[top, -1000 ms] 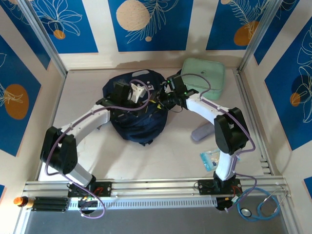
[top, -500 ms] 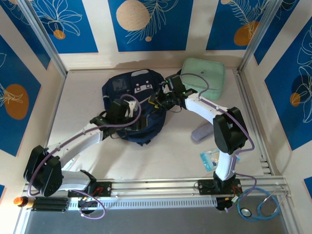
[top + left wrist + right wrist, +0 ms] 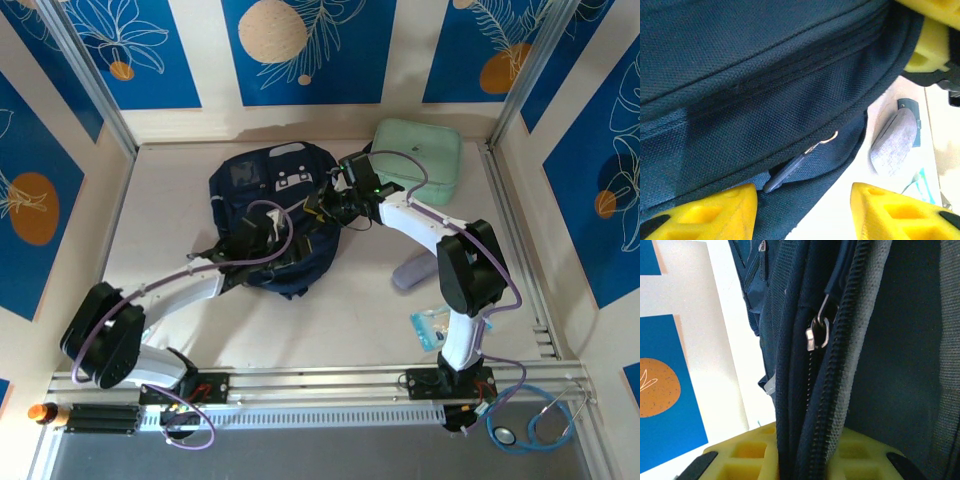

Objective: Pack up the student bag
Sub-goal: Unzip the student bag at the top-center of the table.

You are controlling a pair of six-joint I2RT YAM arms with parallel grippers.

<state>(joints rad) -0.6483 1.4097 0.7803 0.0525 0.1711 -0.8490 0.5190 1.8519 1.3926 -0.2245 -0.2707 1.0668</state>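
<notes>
Far of centre, bag (image 3: 272,205) lies with right gripper (image 3: 318,208) pinching its zip edge and left gripper (image 3: 262,236) jaws spread, empty, at its near side; case (image 3: 418,160), pouch (image 3: 413,272) and packet (image 3: 432,327) lie outside at right, so packing looks unfinished.

The student bag (image 3: 262,185) is lying toward the back of the table (image 3: 170,200), about midway across. My left gripper (image 3: 804,196) is sitting at the bag's near side, its fingers standing apart at the lower edge. My right gripper (image 3: 800,452) is pinching the bag's zip edge from the right. A zip case (image 3: 418,160) is lying behind and to the right of the bag. A soft pouch (image 3: 412,272) is lying to the bag's near right, and a small packet (image 3: 432,325) is lying nearer to me still.
</notes>
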